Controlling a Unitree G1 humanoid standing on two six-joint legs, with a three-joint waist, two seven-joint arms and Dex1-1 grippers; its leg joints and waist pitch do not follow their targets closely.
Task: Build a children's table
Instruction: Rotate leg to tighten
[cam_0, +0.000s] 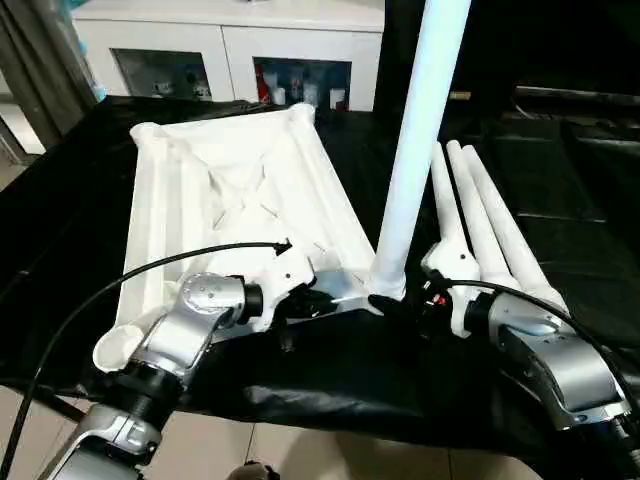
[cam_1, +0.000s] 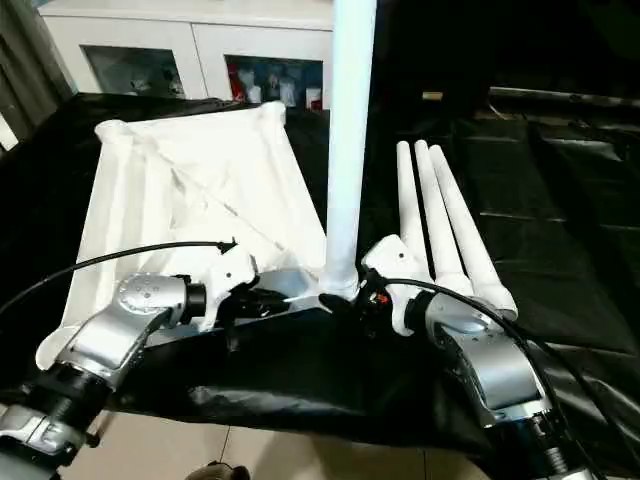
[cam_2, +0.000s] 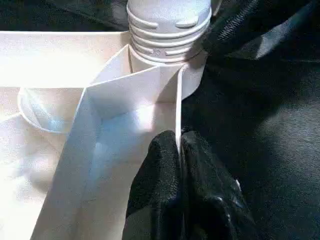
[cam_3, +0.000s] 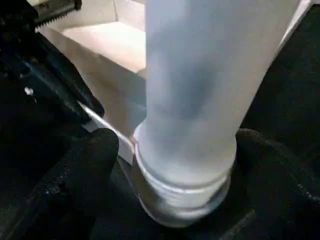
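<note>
The children's table top (cam_0: 230, 190) lies upside down on black cloth, ribs facing up. One white leg (cam_0: 420, 130) stands upright in its near right corner socket, and its threaded end (cam_2: 167, 25) shows at the socket. Three more legs (cam_0: 480, 220) lie side by side to the right. My left gripper (cam_2: 180, 150) is shut on the top's thin rim wall, close to that corner. Around the base of the upright leg (cam_3: 190, 100) sits my right gripper (cam_0: 400, 300), open. One of its fingers (cam_3: 85, 165) stands a little off the leg, the other on the far side.
A white cabinet (cam_0: 230, 40) with glass-fronted shelves stands behind the work surface. The black cloth (cam_0: 560, 200) covers the surface out to the right. Its near edge (cam_0: 330, 400) drops to a tiled floor just below my arms.
</note>
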